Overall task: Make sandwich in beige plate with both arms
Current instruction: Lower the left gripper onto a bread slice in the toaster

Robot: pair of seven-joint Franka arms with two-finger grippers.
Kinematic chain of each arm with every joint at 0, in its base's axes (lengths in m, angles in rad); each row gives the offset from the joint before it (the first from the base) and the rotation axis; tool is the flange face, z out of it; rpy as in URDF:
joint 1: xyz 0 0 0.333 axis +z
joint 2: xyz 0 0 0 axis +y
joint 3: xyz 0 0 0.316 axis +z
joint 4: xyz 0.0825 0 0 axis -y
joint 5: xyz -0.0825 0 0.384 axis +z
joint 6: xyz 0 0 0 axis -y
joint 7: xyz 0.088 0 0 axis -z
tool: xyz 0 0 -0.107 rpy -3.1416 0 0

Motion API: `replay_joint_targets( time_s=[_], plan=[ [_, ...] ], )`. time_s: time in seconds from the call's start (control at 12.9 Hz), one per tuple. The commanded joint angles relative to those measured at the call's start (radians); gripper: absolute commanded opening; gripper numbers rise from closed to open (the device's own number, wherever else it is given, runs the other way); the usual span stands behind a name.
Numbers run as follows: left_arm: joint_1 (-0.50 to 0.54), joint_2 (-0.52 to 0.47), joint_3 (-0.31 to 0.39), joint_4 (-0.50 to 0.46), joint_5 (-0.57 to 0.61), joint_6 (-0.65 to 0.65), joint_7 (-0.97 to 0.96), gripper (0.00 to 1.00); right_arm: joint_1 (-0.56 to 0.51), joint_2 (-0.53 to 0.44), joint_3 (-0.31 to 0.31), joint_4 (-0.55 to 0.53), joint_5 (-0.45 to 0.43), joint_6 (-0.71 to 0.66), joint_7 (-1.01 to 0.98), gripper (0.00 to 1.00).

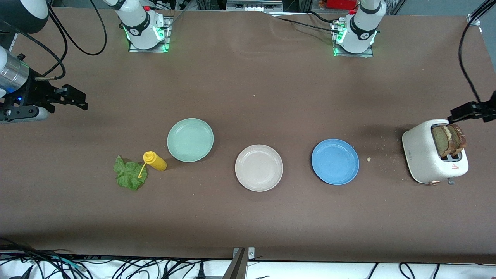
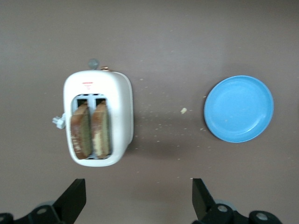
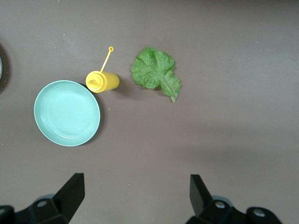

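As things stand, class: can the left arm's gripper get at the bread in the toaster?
Probably yes: the left gripper hangs open above the toaster, and both bread slices stand proud of the slots with nothing covering them.

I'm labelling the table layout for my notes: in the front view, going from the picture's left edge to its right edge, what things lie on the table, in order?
Lettuce leaf → yellow squeeze bottle → mint-green plate → beige plate → blue plate → white toaster holding two bread slices.
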Motion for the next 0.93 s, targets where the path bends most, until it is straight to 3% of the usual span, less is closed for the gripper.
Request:
replay_joint_targets(
  time_s=[0.0,0.39,0.47,0.7,0.85],
  plan=[
    [0.065,0.041,-0.011,0.005,0.027,-0.01,0.065,1.0,-0.007,-0.018,0.007,-0.016,-0.006,0.01,-0.003,1.0],
    [0.113,0.221,-0.011,0.006,0.03,0.056,0.07,0.95,-0.007,-0.018,0.007,-0.016,-0.006,0.011,-0.003,1.0],
    [0.115,0.241,-0.011,0.008,0.03,0.058,0.07,0.89,-0.007,-0.018,0.007,-0.016,-0.004,0.01,-0.003,1.0],
    [0.122,0.256,-0.011,0.002,0.036,0.056,0.068,0.86,-0.007,-0.018,0.007,-0.016,-0.004,0.01,-0.003,1.0],
    [0.141,0.262,-0.009,-0.021,0.044,0.056,0.068,0.79,-0.007,-0.018,0.007,-0.016,-0.006,0.01,-0.003,1.0]
  ],
)
